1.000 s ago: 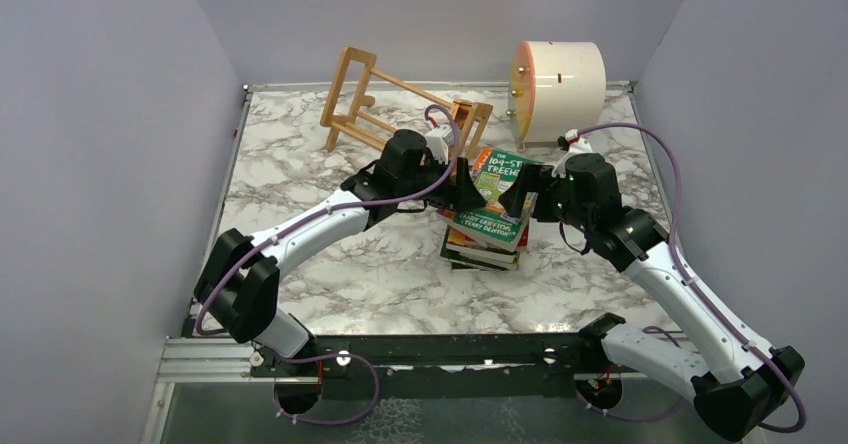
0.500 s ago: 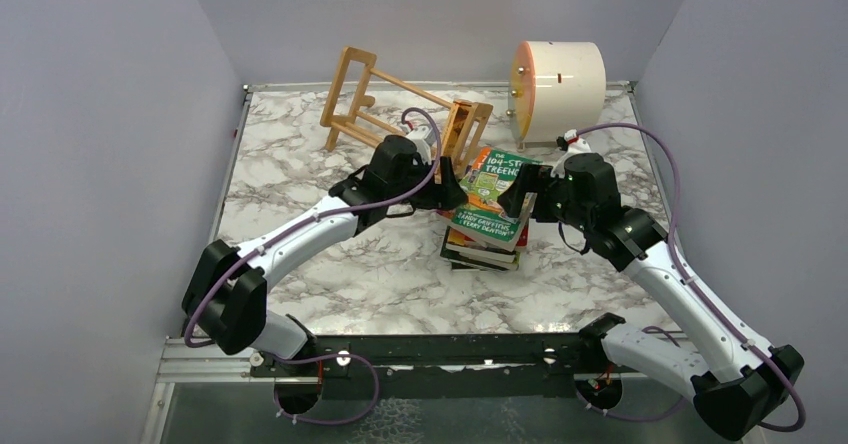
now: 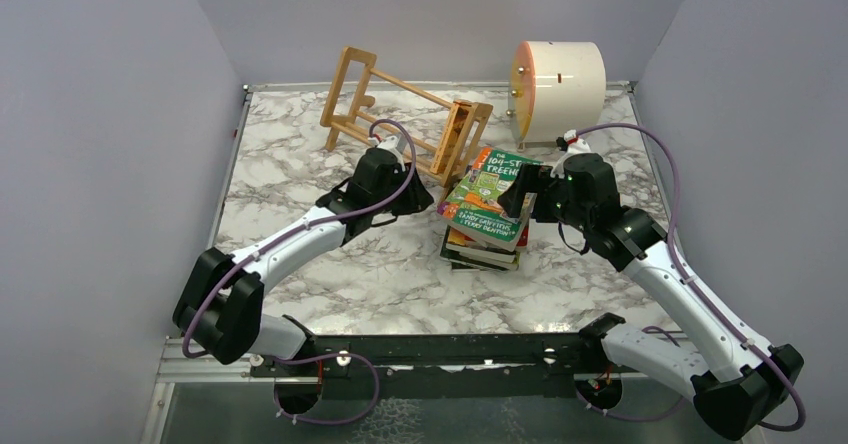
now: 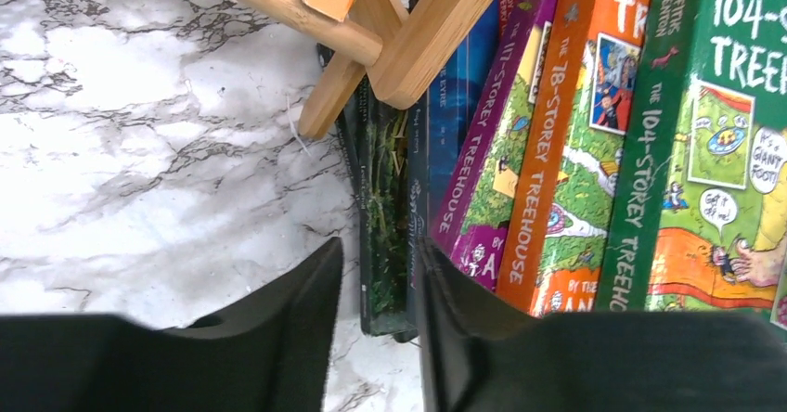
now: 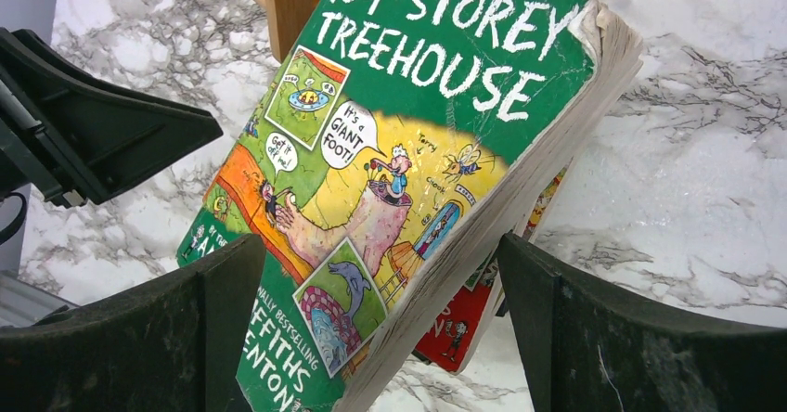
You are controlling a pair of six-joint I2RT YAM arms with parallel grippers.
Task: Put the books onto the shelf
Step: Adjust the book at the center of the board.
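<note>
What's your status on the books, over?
Left gripper jaws narrow, empty. Right gripper jaws wide astride top green book, grip unclear. Other books stacked; shelf holds one orange book, close beside them.

Left jaws narrow, right jaws wide

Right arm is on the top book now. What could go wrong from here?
1. The right gripper clamps the green book across its whole width; a paperback held so may bow or slip.
2. The shelf stands upright, one end close against the stack of books; lifting could knock it.
</note>
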